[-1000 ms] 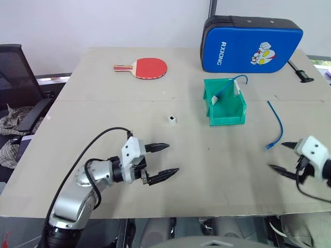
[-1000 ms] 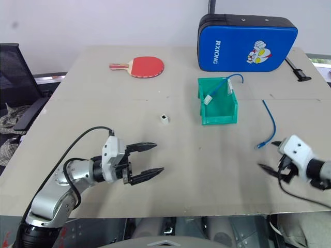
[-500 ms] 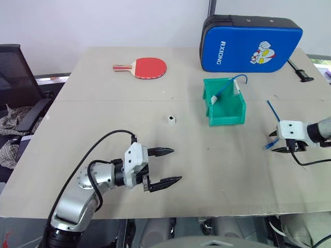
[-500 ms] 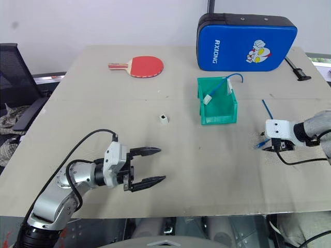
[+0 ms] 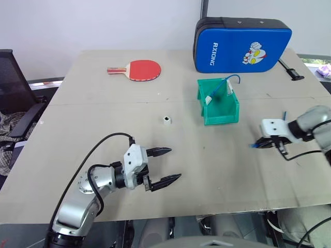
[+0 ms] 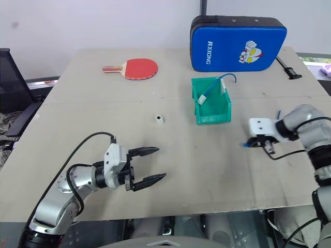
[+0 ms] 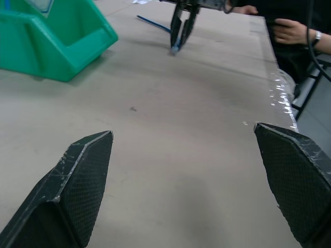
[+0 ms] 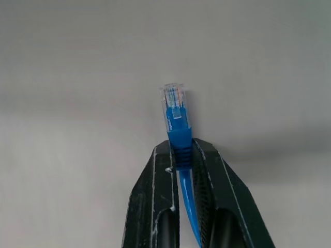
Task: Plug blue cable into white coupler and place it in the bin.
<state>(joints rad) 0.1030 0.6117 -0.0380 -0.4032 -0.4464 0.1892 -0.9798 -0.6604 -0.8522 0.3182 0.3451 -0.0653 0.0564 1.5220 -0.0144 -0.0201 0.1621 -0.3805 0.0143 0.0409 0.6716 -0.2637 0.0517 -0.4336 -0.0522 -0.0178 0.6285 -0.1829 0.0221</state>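
Observation:
My right gripper point(image 8: 181, 151) is shut on the blue cable point(image 8: 178, 135) just behind its clear plug point(image 8: 173, 103), which sticks out past the fingertips just above the tabletop. In the head views this gripper point(image 5: 257, 145) is at the table's right, nearer me than the green bin point(image 5: 221, 114). The white coupler point(image 5: 166, 120) stands alone mid-table, left of the bin. Near the front edge, my left gripper point(image 5: 174, 164) hangs open and empty. Its wrist view looks past its fingers point(image 7: 83, 175) to the bin point(image 7: 57, 46) and the right gripper point(image 7: 176, 47).
A second blue cord with a white piece point(image 5: 220, 91) lies in the bin. A red paddle point(image 5: 140, 69) and a blue padded case point(image 5: 240, 45) lie at the back. A black chair point(image 5: 13, 98) stands left of the table. A person's hand point(image 7: 289, 31) shows beyond the right edge.
My right gripper swung in from the near right edge to the cable's plug end and shut on it. The left gripper stayed open in place. The camera shifted a little.

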